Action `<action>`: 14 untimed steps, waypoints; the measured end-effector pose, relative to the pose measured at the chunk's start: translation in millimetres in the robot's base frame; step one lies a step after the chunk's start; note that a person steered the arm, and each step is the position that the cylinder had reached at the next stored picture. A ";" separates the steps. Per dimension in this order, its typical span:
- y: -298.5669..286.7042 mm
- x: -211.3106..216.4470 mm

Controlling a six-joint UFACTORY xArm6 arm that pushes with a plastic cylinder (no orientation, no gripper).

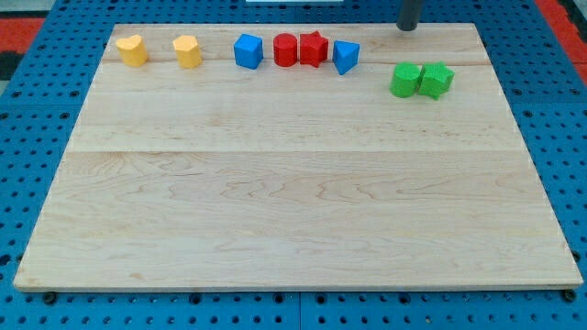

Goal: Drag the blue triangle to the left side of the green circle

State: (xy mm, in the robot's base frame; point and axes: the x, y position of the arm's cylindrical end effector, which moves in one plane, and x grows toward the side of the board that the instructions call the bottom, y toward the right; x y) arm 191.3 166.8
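The blue triangle (345, 57) lies near the board's top edge, right of centre, a narrow gap from the red star (314, 49) on its left. The green circle (404, 80) sits to the triangle's lower right, with a gap between them, and touches the green star (437, 80) on its right. My tip (407, 27) stands at the view's top edge, above the green circle and to the upper right of the blue triangle, touching no block.
A red cylinder (285, 49) and a blue cube (248, 50) stand in the top row left of the red star. Two yellow blocks (132, 50) (187, 51) lie at the top left. The wooden board (293, 183) rests on a blue pegboard.
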 end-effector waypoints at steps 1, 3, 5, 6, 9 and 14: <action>-3.3 1.1; -51.3 1.3; -72.9 5.3; -75.3 25.9; -83.9 60.9; -75.1 194.6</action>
State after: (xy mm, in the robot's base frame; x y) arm 385.9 91.7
